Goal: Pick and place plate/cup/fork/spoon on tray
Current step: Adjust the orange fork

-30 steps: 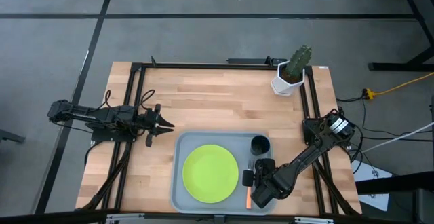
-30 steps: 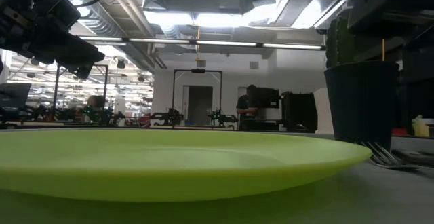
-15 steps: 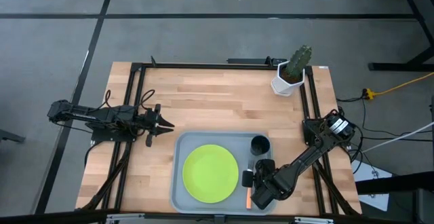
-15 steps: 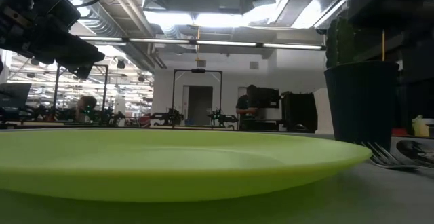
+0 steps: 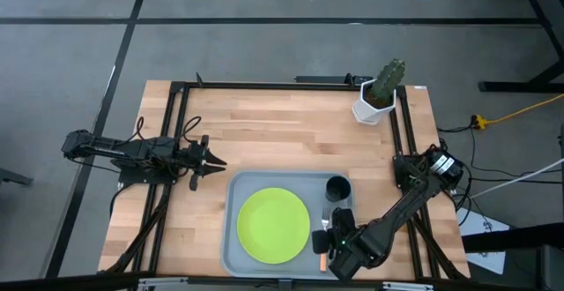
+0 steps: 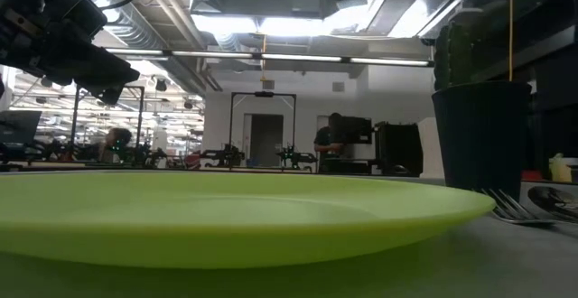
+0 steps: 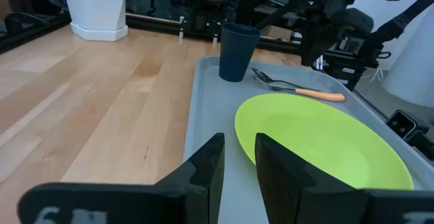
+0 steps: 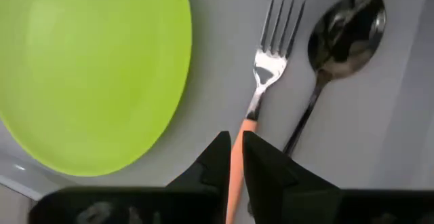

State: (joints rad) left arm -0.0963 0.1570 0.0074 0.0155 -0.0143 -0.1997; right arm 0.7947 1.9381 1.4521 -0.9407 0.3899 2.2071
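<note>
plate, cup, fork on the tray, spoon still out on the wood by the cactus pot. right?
Not quite. The spoon is on the tray too, lying beside the fork, as the right wrist view shows. The plate and cup are on the tray as you say; the high view shows only bare wood by the cactus pot.

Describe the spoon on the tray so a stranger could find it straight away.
Start at the grey-blue tray at the table's near edge, holding the lime-green plate. Between the plate and the tray's right rim, below the black cup, two slim utensils lie side by side under the right gripper. The spoon is the outer one: all dark, with an oval bowl, unlike the orange-handled fork.
</note>
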